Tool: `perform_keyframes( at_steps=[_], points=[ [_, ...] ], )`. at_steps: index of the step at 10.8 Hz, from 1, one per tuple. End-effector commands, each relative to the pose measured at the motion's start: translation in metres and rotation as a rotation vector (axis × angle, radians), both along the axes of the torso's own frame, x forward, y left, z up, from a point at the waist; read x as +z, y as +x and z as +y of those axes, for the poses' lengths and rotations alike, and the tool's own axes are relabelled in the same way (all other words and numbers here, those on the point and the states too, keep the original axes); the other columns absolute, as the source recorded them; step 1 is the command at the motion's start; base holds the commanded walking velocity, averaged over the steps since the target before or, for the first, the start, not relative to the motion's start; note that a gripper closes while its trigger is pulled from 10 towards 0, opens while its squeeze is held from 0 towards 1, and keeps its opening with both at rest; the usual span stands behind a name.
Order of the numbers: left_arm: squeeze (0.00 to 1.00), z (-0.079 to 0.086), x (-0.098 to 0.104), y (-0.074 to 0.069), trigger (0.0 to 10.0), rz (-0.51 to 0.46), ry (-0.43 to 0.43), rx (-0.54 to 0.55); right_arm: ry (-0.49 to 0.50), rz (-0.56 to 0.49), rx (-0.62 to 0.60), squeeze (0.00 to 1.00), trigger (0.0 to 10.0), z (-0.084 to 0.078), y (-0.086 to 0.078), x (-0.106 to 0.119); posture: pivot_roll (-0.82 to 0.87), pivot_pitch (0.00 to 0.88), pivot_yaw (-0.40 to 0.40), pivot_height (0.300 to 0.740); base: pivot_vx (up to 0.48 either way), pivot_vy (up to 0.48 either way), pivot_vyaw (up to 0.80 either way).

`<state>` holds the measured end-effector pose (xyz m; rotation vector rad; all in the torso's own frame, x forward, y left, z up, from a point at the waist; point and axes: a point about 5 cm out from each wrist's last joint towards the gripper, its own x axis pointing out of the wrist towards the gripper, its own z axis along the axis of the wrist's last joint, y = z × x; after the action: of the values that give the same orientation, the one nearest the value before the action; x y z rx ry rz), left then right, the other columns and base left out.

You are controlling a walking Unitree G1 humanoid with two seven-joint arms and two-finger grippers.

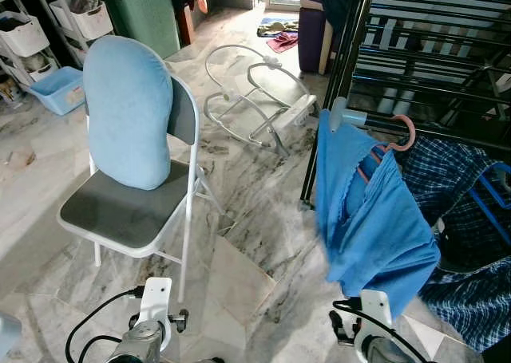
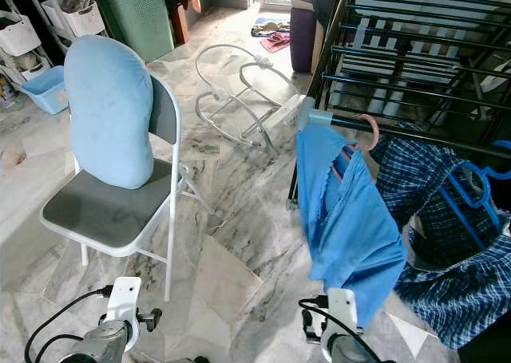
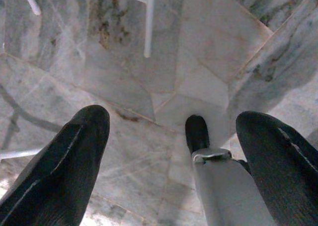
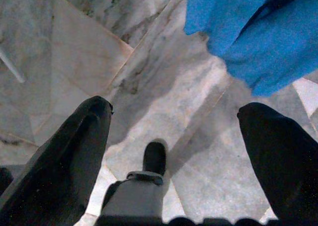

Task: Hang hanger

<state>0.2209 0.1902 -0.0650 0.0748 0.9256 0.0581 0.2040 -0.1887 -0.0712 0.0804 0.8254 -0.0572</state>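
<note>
On rack rail (image 1: 383, 122): pink hanger (image 1: 406, 132) with blue garment (image 1: 367, 211) hooked; task looks done. Left gripper (image 3: 171, 151), right gripper (image 4: 174, 151) low, fingers apart, empty.

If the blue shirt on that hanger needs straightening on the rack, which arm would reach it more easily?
Probably the right. The right gripper hangs open just below the blue shirt, whose pink hanger is hooked on the rack. The left gripper hangs by the chair.

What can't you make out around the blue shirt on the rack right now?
- Pink hanger: only its hook, neck and parts of its arms show in the eye views; the blue shirt covers the rest.
- Blue hanger: lower part buried in the plaid cloth.
- Drying rack: lower part largely hidden by the hanging clothes.
</note>
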Motion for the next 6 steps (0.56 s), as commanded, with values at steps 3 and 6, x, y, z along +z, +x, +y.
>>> perform_keyframes(
  at_steps=[3, 6],
  points=[
    [0.00, -0.004, -0.004, -0.006, 10.0, 0.029, 0.010, -0.029, -0.004, 0.054, 0.046, 0.00, 10.0, 0.005, -0.011, -0.007, -0.04, 0.106, 0.042, 0.740, 0.000, 0.000, 0.00],
    [0.00, -0.005, -0.005, -0.008, 10.0, 0.036, 0.024, -0.051, -0.024, 0.079, 0.070, 0.00, 10.0, 0.003, -0.017, -0.010, -0.03, 0.110, 0.040, 0.740, 0.000, 0.000, 0.00]
  ],
)
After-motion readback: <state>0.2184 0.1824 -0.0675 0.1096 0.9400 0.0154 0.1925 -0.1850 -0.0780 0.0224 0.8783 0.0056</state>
